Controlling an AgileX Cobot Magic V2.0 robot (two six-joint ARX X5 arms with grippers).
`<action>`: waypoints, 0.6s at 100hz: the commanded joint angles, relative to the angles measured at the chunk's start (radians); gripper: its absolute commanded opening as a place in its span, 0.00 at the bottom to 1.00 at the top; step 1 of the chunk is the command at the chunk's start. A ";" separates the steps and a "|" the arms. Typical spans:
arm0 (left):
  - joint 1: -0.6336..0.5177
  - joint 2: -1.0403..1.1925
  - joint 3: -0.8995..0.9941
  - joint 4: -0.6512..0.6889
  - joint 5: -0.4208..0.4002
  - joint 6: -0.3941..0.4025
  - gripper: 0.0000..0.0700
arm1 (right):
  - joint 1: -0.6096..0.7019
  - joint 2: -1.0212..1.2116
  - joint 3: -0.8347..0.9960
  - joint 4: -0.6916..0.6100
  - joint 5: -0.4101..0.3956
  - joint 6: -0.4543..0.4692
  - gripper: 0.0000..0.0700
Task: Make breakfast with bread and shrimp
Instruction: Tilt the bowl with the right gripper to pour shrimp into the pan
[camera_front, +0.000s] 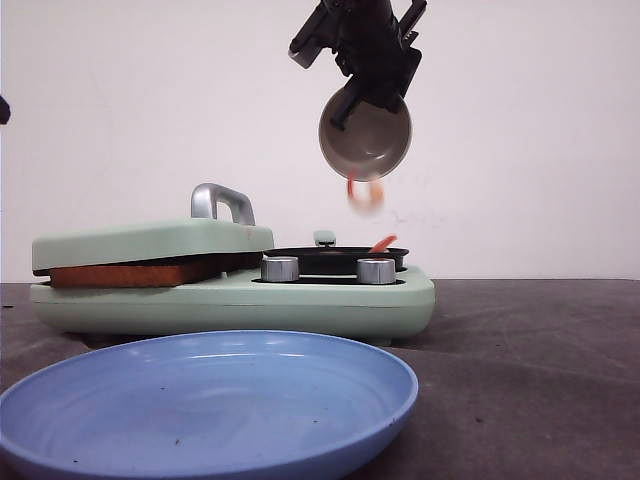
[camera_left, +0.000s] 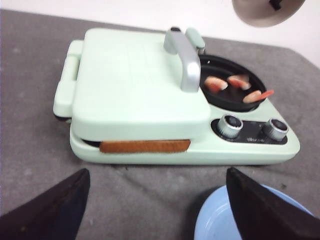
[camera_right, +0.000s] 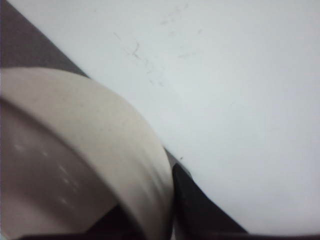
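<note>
Front view, near to far: blue plate at the table's near edge, nothing on it. Behind it the green breakfast maker; lid down on the left half, bread clamped under it, only the brown crust edge showing. On the right half, black pan holds three shrimp per left wrist view. Above the pan, right gripper clenched on the rim of a tilted grey bowl; one more shrimp, blurred, in mid-air just under the bowl lip. Left gripper spread wide, grasping nothing, near the plate. Judgement: bread loaded, shrimp tipping nearly complete; cooking and plating not yet done. Cannot tell whether both slices sit under the lid
</note>
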 joint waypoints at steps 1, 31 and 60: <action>-0.003 0.000 0.011 0.017 0.001 0.010 0.67 | 0.011 0.027 0.025 0.016 0.009 -0.020 0.00; -0.003 0.000 0.011 0.016 0.001 0.010 0.67 | 0.011 0.027 0.025 -0.001 0.002 0.045 0.00; -0.003 0.000 0.011 -0.005 0.001 0.010 0.67 | 0.011 0.025 0.030 -0.058 0.001 0.124 0.00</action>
